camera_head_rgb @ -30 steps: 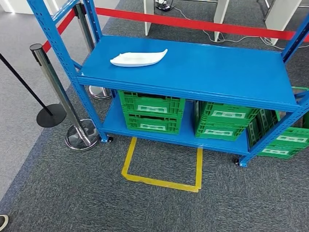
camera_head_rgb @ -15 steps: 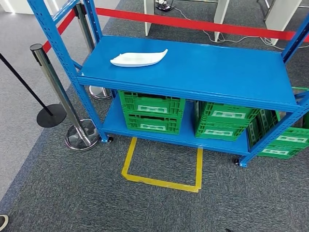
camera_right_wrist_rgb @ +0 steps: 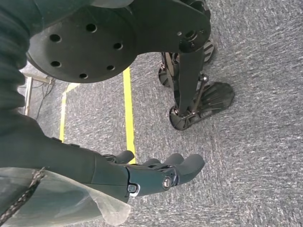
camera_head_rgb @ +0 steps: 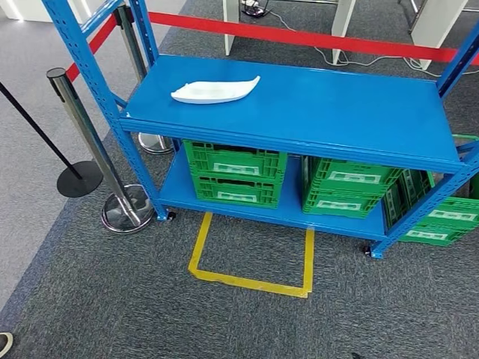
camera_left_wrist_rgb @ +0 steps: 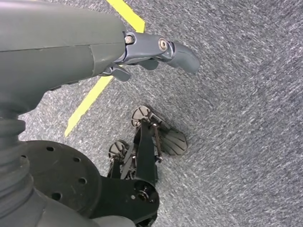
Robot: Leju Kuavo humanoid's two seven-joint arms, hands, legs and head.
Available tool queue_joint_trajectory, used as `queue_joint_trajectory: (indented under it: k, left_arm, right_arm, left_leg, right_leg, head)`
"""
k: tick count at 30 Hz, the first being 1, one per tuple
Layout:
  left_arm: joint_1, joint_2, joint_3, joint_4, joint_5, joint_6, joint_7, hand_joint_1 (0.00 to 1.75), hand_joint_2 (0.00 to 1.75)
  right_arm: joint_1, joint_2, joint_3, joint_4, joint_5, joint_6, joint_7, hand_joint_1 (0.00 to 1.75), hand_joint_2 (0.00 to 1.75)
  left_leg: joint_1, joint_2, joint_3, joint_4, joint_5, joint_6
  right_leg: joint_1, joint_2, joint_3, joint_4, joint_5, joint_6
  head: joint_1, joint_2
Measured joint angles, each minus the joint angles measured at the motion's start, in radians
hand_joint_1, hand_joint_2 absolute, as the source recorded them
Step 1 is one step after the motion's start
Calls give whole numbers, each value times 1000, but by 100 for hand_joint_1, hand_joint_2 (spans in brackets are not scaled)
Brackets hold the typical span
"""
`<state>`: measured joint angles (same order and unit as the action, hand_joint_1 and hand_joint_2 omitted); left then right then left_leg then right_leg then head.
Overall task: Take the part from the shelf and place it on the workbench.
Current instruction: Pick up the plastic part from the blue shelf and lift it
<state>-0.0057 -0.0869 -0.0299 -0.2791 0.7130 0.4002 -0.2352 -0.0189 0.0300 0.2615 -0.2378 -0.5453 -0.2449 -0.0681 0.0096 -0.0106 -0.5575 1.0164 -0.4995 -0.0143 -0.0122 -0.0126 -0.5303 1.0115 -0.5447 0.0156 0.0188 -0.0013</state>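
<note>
No text can be read: the green crates [camera_head_rgb: 236, 173] at the frame's middle, on the lower shelf [camera_head_rgb: 293, 212], carry pale labels too small to make out.

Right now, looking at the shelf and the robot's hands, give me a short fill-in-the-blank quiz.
1. The white part lies on the ____ level of the blue shelf.
2. The crates on the lower level are ____ in colour.
3. The tape on the carpet is ____.
4. The left hand and right hand hold ____.

Answers: upper; green; yellow; nothing
</note>
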Motion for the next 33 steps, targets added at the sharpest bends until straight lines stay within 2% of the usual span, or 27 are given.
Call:
queue_joint_trajectory:
  k: [1,6,11,14,17,19,24,33]
  left_arm:
    - [0,0,0,0,1,1,-4,0,0]
    - [-4,0,8,-2,28,24,-56,0,0]
    - [16,-6,95,-86,37,157,-88,0,0]
    - [60,-30,221,-236,-111,265,-83,0,0]
    - [91,-57,357,-435,-357,278,-97,0,0]
    - [85,-66,400,-563,-479,275,-113,0,0]
    - [81,-83,450,-841,-608,296,-60,0,0]
    - [104,-100,463,-1041,-649,294,-134,0,0]
  right_arm:
    - [0,0,1,1,0,0,-1,0,0]
    - [-5,2,4,1,1,-6,-3,0,0]
    - [-7,2,11,2,5,-5,-12,0,0]
    - [-8,2,13,2,14,-4,-22,0,0]
    - [-8,2,20,2,28,7,-22,0,0]
    - [-10,2,25,2,34,16,-20,0,0]
    - [-10,2,34,2,35,18,-17,0,0]
    - [-7,2,39,2,35,33,-10,0,0]
  left_leg:
    - [0,0,0,0,0,0]
    - [0,0,0,0,0,0]
    - [0,0,0,0,0,0]
    - [0,0,0,0,0,0]
    - [0,0,1,1,0,0]
    - [0,0,1,0,0,0]
    - [1,1,2,0,1,0]
    - [0,1,2,0,0,0]
  right_leg:
    - [0,0,0,0,0,0]
    - [0,0,0,0,0,0]
    - [0,0,0,0,0,0]
    - [0,0,-1,0,0,0]
    - [0,0,-8,0,0,0]
    - [0,0,-5,0,0,0]
    - [1,2,2,1,1,0]
    - [1,1,2,0,0,0]
  head:
    - [0,0]
    - [0,0]
    - [0,0]
    - [0,0]
    - [0,0]
    - [0,0]
    - [0,0]
    - [0,0]
